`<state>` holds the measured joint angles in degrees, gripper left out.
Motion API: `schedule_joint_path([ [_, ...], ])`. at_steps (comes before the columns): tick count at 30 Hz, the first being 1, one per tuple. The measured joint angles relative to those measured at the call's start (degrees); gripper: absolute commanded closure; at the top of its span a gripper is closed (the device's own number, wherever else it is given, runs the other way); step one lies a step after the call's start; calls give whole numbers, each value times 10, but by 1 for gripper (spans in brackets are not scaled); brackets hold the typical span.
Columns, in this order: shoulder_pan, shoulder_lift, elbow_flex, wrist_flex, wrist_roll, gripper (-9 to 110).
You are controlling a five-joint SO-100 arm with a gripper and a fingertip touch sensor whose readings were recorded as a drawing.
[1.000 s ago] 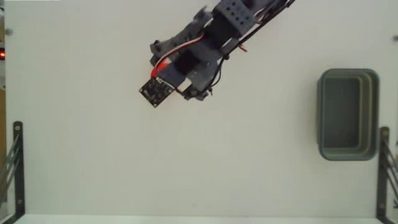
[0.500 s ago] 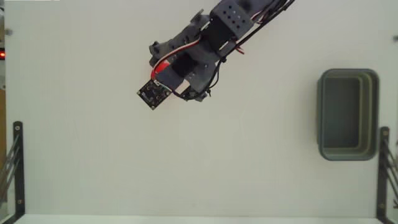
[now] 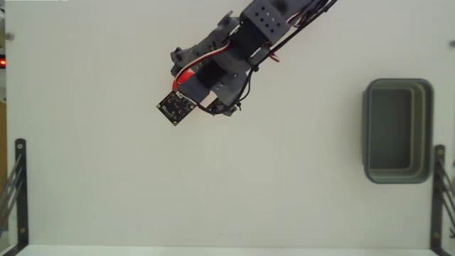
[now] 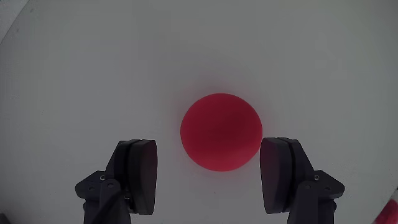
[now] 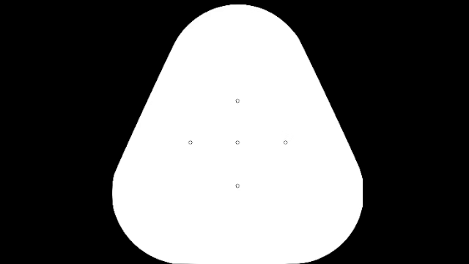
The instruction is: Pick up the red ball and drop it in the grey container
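White tabletop [image 3: 213, 185] fills both the fixed view and the wrist view, plain and evenly lit. In the fixed view the arm [image 3: 242, 43] reaches in from the top edge and slants down to the left, with a small dark circuit board [image 3: 175, 107] at its lower end; the fingers themselves are hidden under the arm's body there, and so is the red ball.

In the wrist view the gripper [image 4: 211, 171] stands with its two dark fingers [image 4: 140, 171] spread wide apart, one at the lower left and one at the lower right of the picture. The red ball [image 4: 221, 132] sits on the table between them and slightly ahead of the fingertips, nearer the right-hand finger than the left-hand one. A narrow strip of white table shows between the ball and the left finger; at the right finger the ball's edge comes just beside the pad, and whether they touch I cannot tell. The jaws are not closed on anything.

Well away from the fingers, the grey container [image 3: 398, 91] lies at the right side of the fixed view, its long side running up and down the picture, its inside bare. Black metal brackets [image 3: 20, 185] stand at the lower left and lower right edges of the table.
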<state>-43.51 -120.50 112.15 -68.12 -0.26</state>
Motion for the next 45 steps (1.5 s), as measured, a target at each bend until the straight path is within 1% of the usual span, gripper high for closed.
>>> schedule_joint_path([
  [7, -12, 0, 0, 0, 1, -9],
  [45, -11, 0, -7, 0, 0, -9],
])
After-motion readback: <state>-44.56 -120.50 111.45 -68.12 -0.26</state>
